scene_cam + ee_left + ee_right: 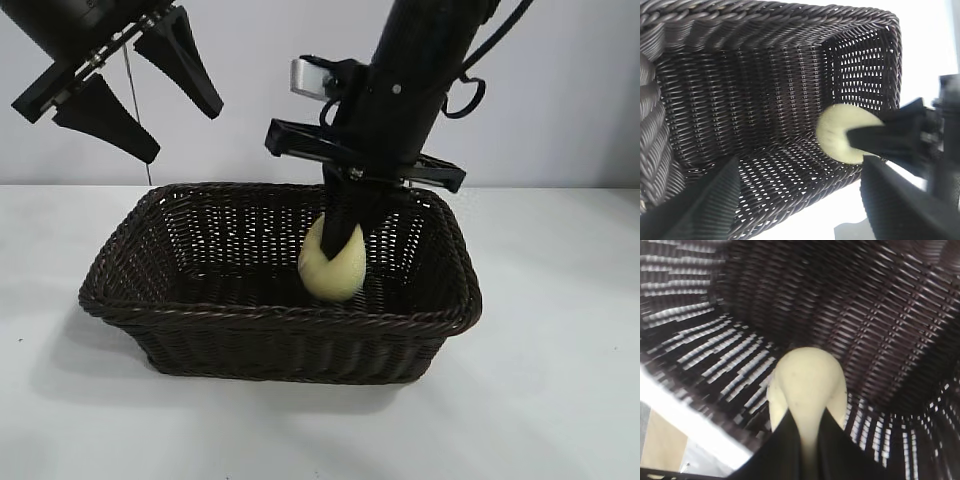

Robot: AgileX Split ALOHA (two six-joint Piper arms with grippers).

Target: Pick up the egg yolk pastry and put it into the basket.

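Above the basket's left end, the left gripper (140,85) is held high with its fingers spread wide and nothing between them; it is well apart from the work and can be treated as idle. Below and ahead of those fingers, the basket (130,310) is seen resting on a white table (560,380), with a plain pale wall (250,60) behind.

Further right, the right gripper (342,240) is lowered inside the basket, its fingers closed on the egg yolk pastry (332,265). The pastry is pinched from above, most of it bulging below the fingertips, and it appears to hang just over the woven floor, nearer the basket's right end; whether it touches the weave cannot be told.

The step in hand is judged to be the release. It would best be done with the pastry lowered until the floor takes its weight, then the fingers opened gently, so that the soft pastry is neither dropped nor dragged. The fingers should afterwards be lifted straight up, clear of the braided rim and the near wall.
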